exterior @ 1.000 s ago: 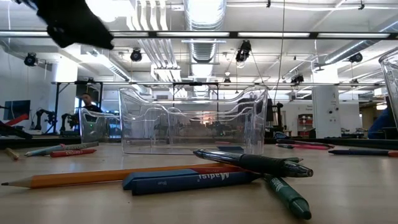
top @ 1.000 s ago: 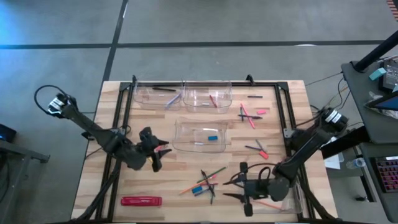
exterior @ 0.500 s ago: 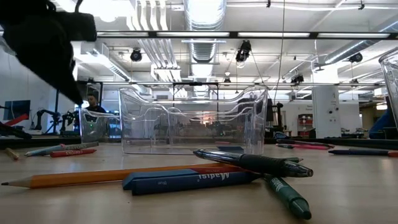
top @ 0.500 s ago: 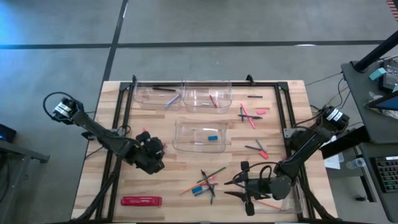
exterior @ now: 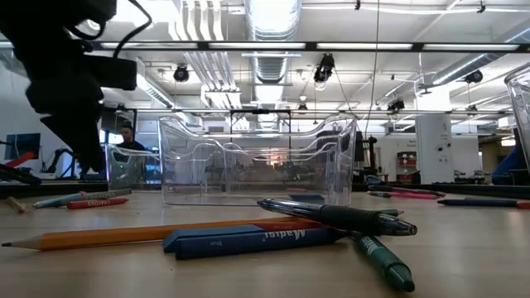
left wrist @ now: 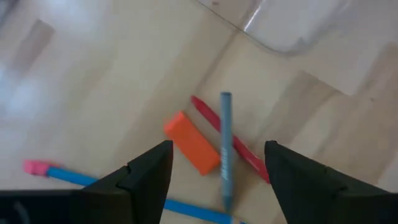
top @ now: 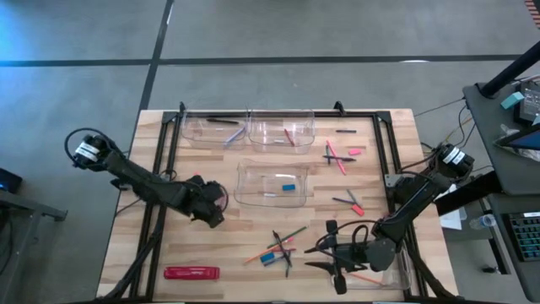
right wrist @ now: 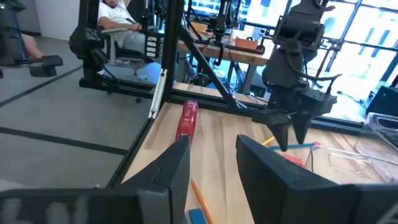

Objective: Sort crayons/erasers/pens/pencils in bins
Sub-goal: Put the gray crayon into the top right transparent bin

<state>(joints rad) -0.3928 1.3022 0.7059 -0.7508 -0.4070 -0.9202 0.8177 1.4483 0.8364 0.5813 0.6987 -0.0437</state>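
My left gripper (top: 214, 205) hangs open, pointing down over the table's left middle. In the left wrist view its fingers (left wrist: 217, 171) stand on either side of an orange eraser (left wrist: 192, 150), a grey-blue stick (left wrist: 226, 146) and a red stick (left wrist: 235, 148) that lie flat on the wood, and touch none of them. A blue pencil (left wrist: 106, 183) with a pink end lies beside them. My right gripper (top: 327, 254) waits open and level near the front right, with nothing between its fingers (right wrist: 214, 171). The clear bins (top: 270, 184) (top: 211, 131) (top: 283, 128) stand further back.
A mix of pencils, pens and a blue crayon (top: 280, 247) lies at the front middle; more sticks (top: 337, 156) (top: 350, 203) are at the right. A long red pack (top: 191, 273) lies front left. The middle bin holds a blue eraser (top: 288, 187).
My left gripper has sunk toward the table and tipped from a shallow slant to pointing steeply down, over the eraser and sticks left of the middle bin. The things on the table have stayed where they were.
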